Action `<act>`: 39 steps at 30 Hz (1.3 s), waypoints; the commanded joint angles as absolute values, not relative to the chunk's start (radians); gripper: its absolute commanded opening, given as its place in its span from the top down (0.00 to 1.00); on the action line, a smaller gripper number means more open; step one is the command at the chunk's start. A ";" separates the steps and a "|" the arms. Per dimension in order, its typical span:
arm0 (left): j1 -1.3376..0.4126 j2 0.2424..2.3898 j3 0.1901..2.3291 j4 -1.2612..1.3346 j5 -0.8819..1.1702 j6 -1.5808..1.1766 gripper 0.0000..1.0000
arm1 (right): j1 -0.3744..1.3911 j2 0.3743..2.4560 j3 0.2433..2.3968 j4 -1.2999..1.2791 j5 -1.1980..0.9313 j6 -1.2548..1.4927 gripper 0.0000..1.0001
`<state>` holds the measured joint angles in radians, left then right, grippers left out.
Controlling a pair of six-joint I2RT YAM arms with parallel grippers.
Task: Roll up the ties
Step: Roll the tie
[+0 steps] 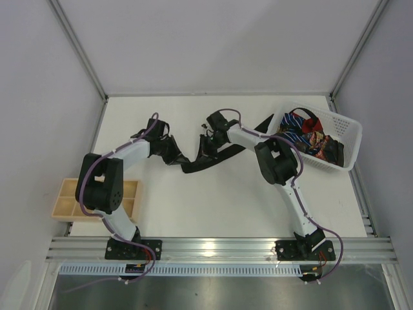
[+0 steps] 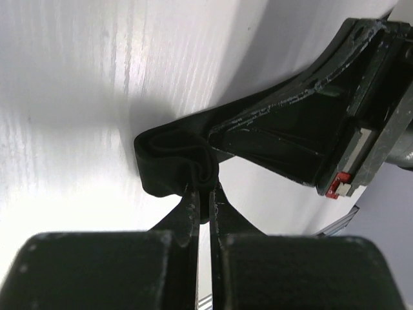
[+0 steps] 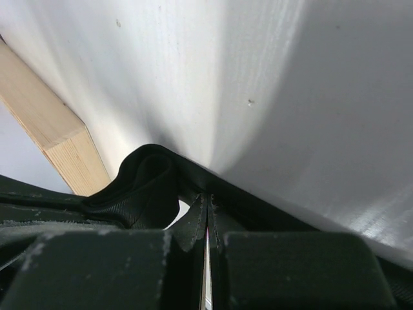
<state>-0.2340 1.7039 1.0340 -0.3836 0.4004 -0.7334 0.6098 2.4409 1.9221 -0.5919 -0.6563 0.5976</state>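
Barely begun: the black tie (image 1: 222, 157) lies stretched across the bench (image 1: 213, 213), with one end folded into a first turn. The left claw (image 2: 206, 194) and right claw (image 3: 208, 197) both pinch that fold. The other ties (image 1: 303, 126) sit unrolled in the basket (image 1: 352, 139).

Tie (image 1: 227, 153) across table (image 1: 213, 213) middle, basket (image 1: 348, 129) holding ties (image 1: 303, 132) right rear, tray (image 1: 64, 200) front left.

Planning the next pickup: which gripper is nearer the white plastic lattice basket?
Right. The right gripper is mid-table, left of the white plastic lattice basket; the left gripper, pinching the plain black fabric tie, is farther left.
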 commanded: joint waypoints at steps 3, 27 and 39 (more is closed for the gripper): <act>-0.259 1.773 1.130 -0.417 0.385 -0.739 0.99 | 0.601 2.424 1.904 -0.609 -0.607 0.572 1.00; -0.341 1.839 1.134 -0.351 0.366 -0.695 0.47 | 0.519 2.303 1.873 -0.580 -0.626 0.618 1.00; -0.341 1.744 1.039 -0.161 0.459 -0.695 0.39 | 0.492 2.304 1.893 -0.600 -0.722 0.575 1.00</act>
<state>-0.3355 1.8023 1.0554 -0.2409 0.4206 -0.7212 0.4881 2.3421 1.8683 -0.5964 -0.6685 0.5983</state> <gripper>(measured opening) 0.612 0.010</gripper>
